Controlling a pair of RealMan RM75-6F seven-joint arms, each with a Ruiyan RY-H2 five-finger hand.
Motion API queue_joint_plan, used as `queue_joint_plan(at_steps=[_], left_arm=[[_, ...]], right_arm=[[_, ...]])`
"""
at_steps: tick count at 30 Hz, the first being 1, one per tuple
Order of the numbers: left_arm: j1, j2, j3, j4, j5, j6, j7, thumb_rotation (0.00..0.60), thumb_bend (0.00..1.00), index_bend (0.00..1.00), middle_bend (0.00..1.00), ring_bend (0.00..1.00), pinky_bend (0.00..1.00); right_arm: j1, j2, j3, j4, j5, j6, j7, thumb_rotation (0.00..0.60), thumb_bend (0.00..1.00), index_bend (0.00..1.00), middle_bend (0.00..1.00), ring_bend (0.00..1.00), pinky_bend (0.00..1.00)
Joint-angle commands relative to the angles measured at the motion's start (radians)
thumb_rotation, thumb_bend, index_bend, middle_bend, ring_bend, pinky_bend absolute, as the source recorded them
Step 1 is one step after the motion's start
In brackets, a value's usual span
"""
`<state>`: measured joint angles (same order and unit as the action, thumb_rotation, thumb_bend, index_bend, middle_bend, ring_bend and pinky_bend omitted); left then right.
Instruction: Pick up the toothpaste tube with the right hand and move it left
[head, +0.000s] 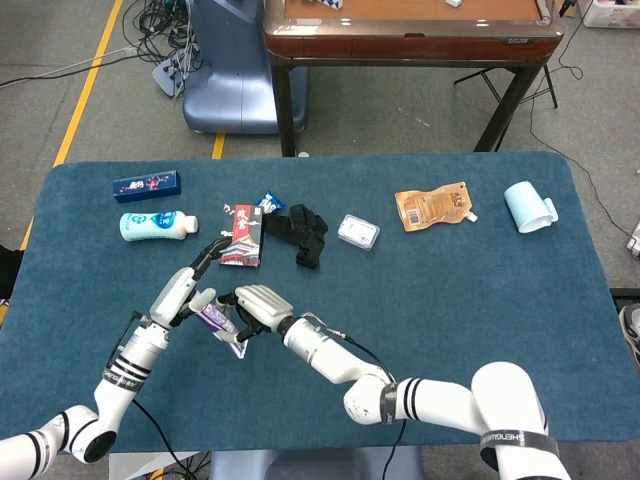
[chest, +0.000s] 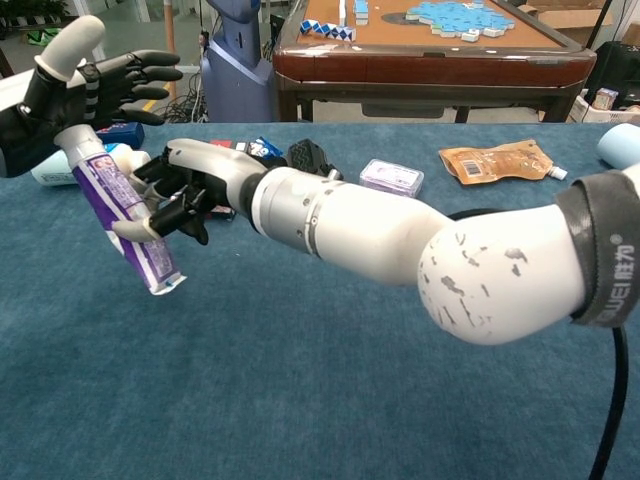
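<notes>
From the head camera, the right hand (head: 258, 305) grasps the toothpaste tube (head: 217, 322) above the blue table (head: 480, 300), in front of the red-and-white packet (head: 240, 248), which serves as the landmark here. The left hand (head: 183, 290) is just beside the tube's cap end, fingers stretched toward the packet; whether it touches the tube cannot be told from this angle. Left of the packet lies a white bottle (head: 155, 225), and beyond that a dark blue box (head: 146, 185). Touching the packet's right side is a black cloth (head: 297, 232), with a small clear case (head: 358, 232) further right, then an orange pouch (head: 432, 206) and a pale blue cup (head: 527, 207) well apart at the far right. From the chest camera, the right hand (chest: 185, 190) has its fingers wrapped round the middle of the purple-and-white toothpaste tube (chest: 125, 215), which hangs tilted, crimped end down and clear of the table (chest: 300, 400). The left hand (chest: 90, 85) sits at the tube's cap end, released, fingers spread and holding nothing. The packet (chest: 222, 148) is mostly hidden behind the right hand.
</notes>
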<state>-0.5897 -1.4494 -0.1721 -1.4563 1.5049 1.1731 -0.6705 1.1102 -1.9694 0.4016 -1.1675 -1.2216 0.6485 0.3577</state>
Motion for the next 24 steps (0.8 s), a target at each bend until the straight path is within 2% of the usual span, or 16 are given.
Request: queue_joint_plan(at_steps=[1, 6, 9, 11, 13, 16, 19, 21, 24], left_arm=[[-0.002, 0.005, 0.002, 0.000, 0.000, 0.000, 0.009, 0.000, 0.00, 0.00, 0.02, 0.01, 0.08], [-0.002, 0.033, 0.008, 0.003, 0.008, 0.004, 0.031, 0.000, 0.00, 0.00, 0.02, 0.01, 0.08], [0.000, 0.062, 0.015, 0.002, 0.014, 0.004, 0.057, 0.000, 0.00, 0.00, 0.02, 0.01, 0.08], [0.003, 0.078, 0.019, 0.000, 0.017, 0.007, 0.076, 0.000, 0.00, 0.00, 0.02, 0.01, 0.08], [0.009, 0.094, 0.023, -0.005, 0.014, 0.011, 0.094, 0.000, 0.00, 0.00, 0.02, 0.01, 0.08], [0.020, 0.111, 0.031, -0.014, 0.007, 0.015, 0.116, 0.000, 0.00, 0.00, 0.02, 0.01, 0.08], [0.032, 0.125, 0.040, -0.023, -0.004, 0.015, 0.132, 0.000, 0.00, 0.00, 0.02, 0.01, 0.08], [0.038, 0.131, 0.044, -0.029, -0.011, 0.014, 0.142, 0.000, 0.00, 0.00, 0.02, 0.01, 0.08], [0.044, 0.138, 0.050, -0.034, -0.014, 0.015, 0.159, 0.000, 0.00, 0.00, 0.02, 0.01, 0.08]], right_arm=[[-0.002, 0.011, -0.009, -0.006, 0.001, -0.006, -0.002, 0.600, 0.85, 0.96, 0.84, 0.76, 0.69], [-0.001, 0.086, -0.055, -0.043, 0.004, -0.071, -0.056, 0.600, 0.85, 0.96, 0.84, 0.76, 0.69], [0.012, 0.153, -0.087, -0.064, 0.014, -0.121, -0.131, 0.600, 0.85, 0.95, 0.83, 0.76, 0.69], [0.022, 0.188, -0.107, -0.074, 0.028, -0.141, -0.192, 0.600, 0.85, 0.95, 0.81, 0.74, 0.67], [0.035, 0.225, -0.133, -0.087, 0.061, -0.163, -0.268, 0.600, 0.79, 0.90, 0.76, 0.69, 0.62], [0.056, 0.258, -0.175, -0.102, 0.128, -0.176, -0.380, 0.600, 0.59, 0.67, 0.63, 0.54, 0.50], [0.068, 0.265, -0.211, -0.116, 0.203, -0.145, -0.476, 0.600, 0.36, 0.40, 0.43, 0.34, 0.36], [0.069, 0.263, -0.229, -0.129, 0.249, -0.111, -0.528, 0.600, 0.27, 0.27, 0.35, 0.26, 0.32], [0.069, 0.270, -0.244, -0.155, 0.296, -0.069, -0.581, 0.600, 0.21, 0.11, 0.24, 0.18, 0.27]])
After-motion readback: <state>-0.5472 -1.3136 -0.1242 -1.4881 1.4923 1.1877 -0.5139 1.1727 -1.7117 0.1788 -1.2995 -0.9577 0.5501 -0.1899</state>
